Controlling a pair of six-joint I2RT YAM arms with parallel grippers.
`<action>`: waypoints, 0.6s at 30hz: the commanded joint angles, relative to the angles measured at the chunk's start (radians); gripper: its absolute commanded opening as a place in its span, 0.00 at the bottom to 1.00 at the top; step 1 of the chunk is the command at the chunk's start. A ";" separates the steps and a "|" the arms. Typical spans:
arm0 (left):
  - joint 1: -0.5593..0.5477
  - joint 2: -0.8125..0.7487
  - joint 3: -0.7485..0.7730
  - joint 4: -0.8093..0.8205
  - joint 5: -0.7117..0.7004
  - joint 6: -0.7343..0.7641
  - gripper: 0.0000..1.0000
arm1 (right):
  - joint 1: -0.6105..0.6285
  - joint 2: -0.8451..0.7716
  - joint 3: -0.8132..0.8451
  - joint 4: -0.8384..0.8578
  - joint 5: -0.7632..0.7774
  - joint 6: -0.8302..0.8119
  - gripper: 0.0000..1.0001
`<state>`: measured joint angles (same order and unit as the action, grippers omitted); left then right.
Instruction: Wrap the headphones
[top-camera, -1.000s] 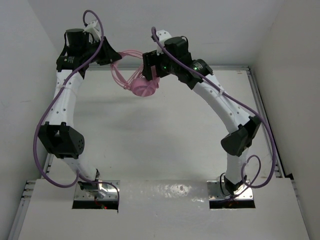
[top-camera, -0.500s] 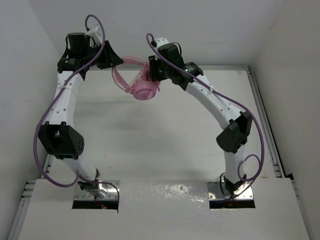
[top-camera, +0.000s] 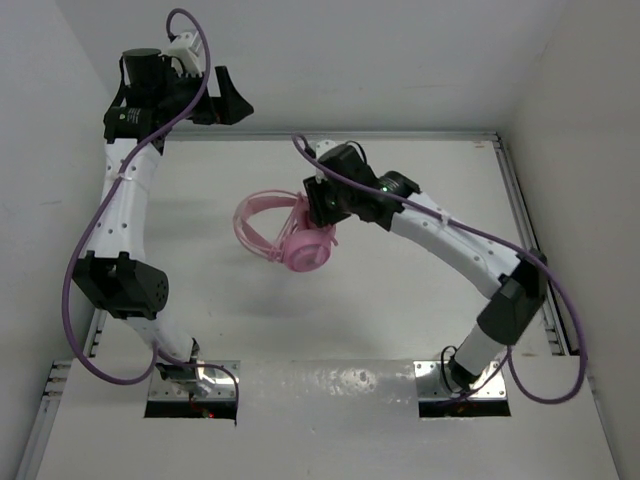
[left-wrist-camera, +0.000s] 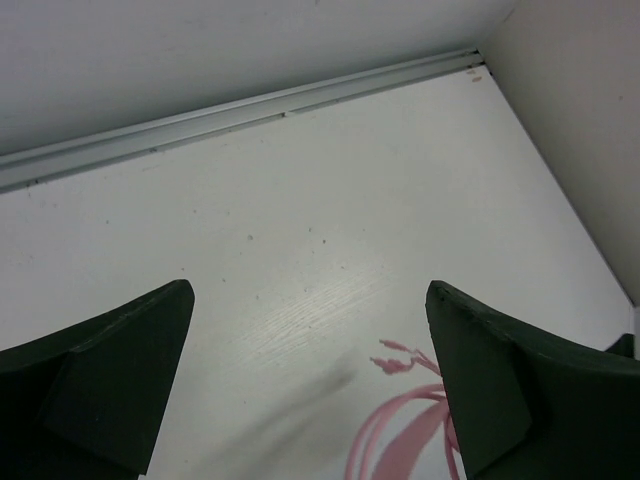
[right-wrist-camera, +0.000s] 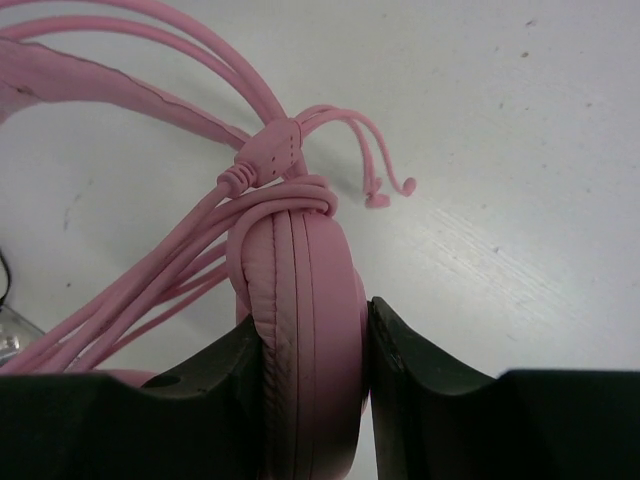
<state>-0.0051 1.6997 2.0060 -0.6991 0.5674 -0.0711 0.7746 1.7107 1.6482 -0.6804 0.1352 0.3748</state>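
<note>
Both arms have parted since the earlier frames. The left gripper has let go and drawn back, high up toward the far left corner, its jaws now spread wide with nothing between them. The right gripper has swung away from the far edge toward the middle of the counter, taking the headphones with it.

Judging from this, the hand-off is over and the right arm alone carries the load. The right wrist view shows the cord gathered in several loops and cinched in turns just above the earcups, with two short loose ends poking out to the right. So the winding looks largely done, and what probably remains is to set the bundle down without the turns slipping loose.

The right gripper is clenched on one earcup, one finger on each side. The thin headband arcs out to the left of the gripper in the overhead view, and the cord loops trail the same way. The headphones hang at mid-counter, with a shadow just beneath them. They do not touch the surface.

They are well apart from the left gripper. Its own camera catches only the pink loops and cord tips at the bottom edge of the view, below its right-hand finger.
</note>
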 joint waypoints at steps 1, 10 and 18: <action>-0.001 -0.021 0.025 0.004 0.011 0.013 0.99 | -0.003 -0.172 -0.133 0.102 -0.051 0.073 0.00; -0.001 -0.015 -0.003 0.030 0.026 -0.004 0.98 | -0.006 -0.448 -0.546 0.148 -0.049 0.249 0.00; -0.001 -0.008 -0.009 0.046 0.054 -0.015 0.98 | -0.118 -0.575 -0.715 0.084 0.040 0.349 0.00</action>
<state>-0.0051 1.7008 2.0060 -0.6991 0.5938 -0.0803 0.7139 1.2015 0.9421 -0.6533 0.1387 0.6361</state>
